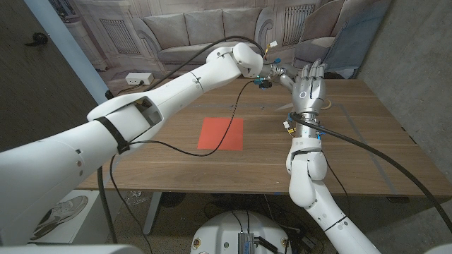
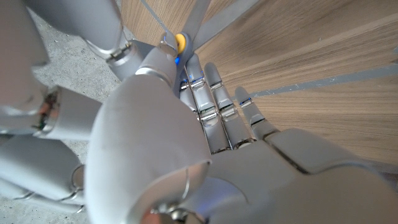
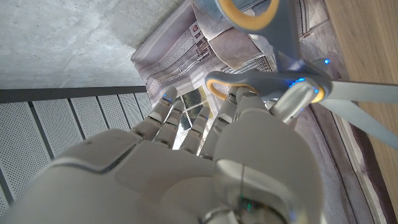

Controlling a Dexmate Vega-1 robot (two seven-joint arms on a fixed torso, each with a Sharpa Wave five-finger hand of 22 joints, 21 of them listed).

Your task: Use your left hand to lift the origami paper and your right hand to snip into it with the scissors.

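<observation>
— Count? One red origami paper (image 1: 220, 133), mid table (image 1: 367, 141), untouched. One scissors (image 3: 273, 68) (grey, yellow-lined loops).
— Hands? Right hand (image 1: 308, 88) closing on scissors handles, far side. Left hand (image 1: 272, 75) beside it, gripping scissors.

There is 1 sheet of red origami paper (image 1: 220, 133) on 1 wooden desk (image 1: 367, 134), and 1 pair of scissors (image 3: 273, 68) with grey handles lined in yellow. There are 2 robot arms, each ending in 1 hand: the left hand (image 1: 272, 75) and the right hand (image 1: 309, 89), so 2 hands in all. Behind the desk there is 1 printed backdrop (image 1: 176, 28) showing 1 sofa, and 1 white power strip (image 1: 138, 80) lies on the floor.
</observation>
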